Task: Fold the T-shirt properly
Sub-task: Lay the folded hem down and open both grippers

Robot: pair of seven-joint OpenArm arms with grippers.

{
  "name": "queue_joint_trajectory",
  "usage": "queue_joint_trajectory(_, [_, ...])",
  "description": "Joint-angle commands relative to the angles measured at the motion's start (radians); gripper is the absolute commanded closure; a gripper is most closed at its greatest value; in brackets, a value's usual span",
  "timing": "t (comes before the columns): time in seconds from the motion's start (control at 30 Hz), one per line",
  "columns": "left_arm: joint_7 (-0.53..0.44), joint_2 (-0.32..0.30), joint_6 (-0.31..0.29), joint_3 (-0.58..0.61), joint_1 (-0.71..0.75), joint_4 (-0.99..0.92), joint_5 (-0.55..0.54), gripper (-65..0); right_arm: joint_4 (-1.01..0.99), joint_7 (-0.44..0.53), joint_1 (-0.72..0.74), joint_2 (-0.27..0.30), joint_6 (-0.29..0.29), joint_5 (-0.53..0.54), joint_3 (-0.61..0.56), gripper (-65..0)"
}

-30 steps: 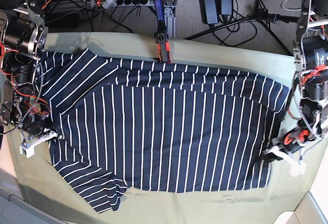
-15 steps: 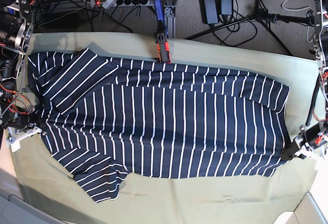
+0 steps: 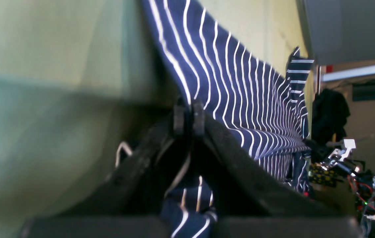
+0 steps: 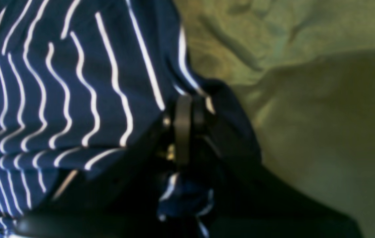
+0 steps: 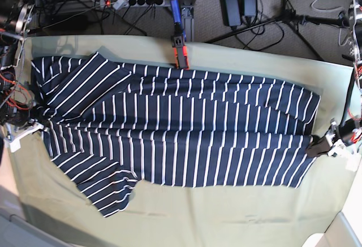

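The T-shirt [image 5: 181, 128], dark navy with thin white stripes, lies stretched flat and wide across the olive table cloth [image 5: 226, 216]. In the base view my left gripper [image 5: 320, 145] pinches the shirt's right edge. My right gripper [image 5: 37, 124] pinches its left edge, near the sleeve. The left wrist view shows the left gripper [image 3: 189, 114] shut on a fold of the T-shirt [image 3: 240, 96], which runs taut away from it. Over in the right wrist view the right gripper [image 4: 187, 110] is shut on bunched T-shirt [image 4: 75, 82] fabric.
A red and black clamp [image 5: 180, 52] stands at the table's back edge, just above the shirt. Behind the table lie a power strip [image 5: 133, 1], adapters and cables. A tripod leg [image 5: 294, 18] stands at the back right. Bare cloth shows along the front.
Both grippers have moved outward towards the table's sides, pulling the shirt wider and tauter. Its front hem has drawn back from the front edge, and the right corner now reaches further right.
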Motion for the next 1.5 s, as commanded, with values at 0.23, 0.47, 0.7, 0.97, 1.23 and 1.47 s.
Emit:
queue_joint_trajectory(0.23, [-0.002, -0.023, -0.027, -0.005, 0.019, 0.016, -0.042, 0.0, 0.1, 0.006, -0.074, 0.038, 0.057, -0.001, 0.005, 0.0])
queue_joint_trajectory(0.47, [0.0, -0.023, -0.027, -0.005, 0.035, 0.017, -0.041, 0.0, 0.1, 0.006, -0.1, 0.042, 0.056, -0.015, 0.006, 0.0])
queue_joint_trajectory(0.7, [0.004, -0.037, -0.027, -0.005, 0.064, 0.017, -0.051, 0.0, 0.1, 0.021, -0.12, 0.058, 0.056, -0.011, 0.006, 0.0])
queue_joint_trajectory(0.97, [0.003, -0.039, -0.027, -0.005, 0.068, 0.023, -0.111, -4.6, 0.1, 0.032, -0.12, 0.053, 0.056, -0.022, 0.005, 0.0])
queue_joint_trajectory(1.23, [-0.249, -0.037, -0.027, -0.005, 0.068, 0.023, -0.139, -22.8, 0.1, 0.031, -0.119, 0.054, 0.053, -0.033, 0.028, -35.8])
queue_joint_trajectory(1.47, [-0.358, 0.0, -0.027, -0.005, 0.068, 0.023, -0.153, -22.7, 0.151, 0.031, -0.117, 0.054, 0.054, -0.031, 0.17, -35.8])
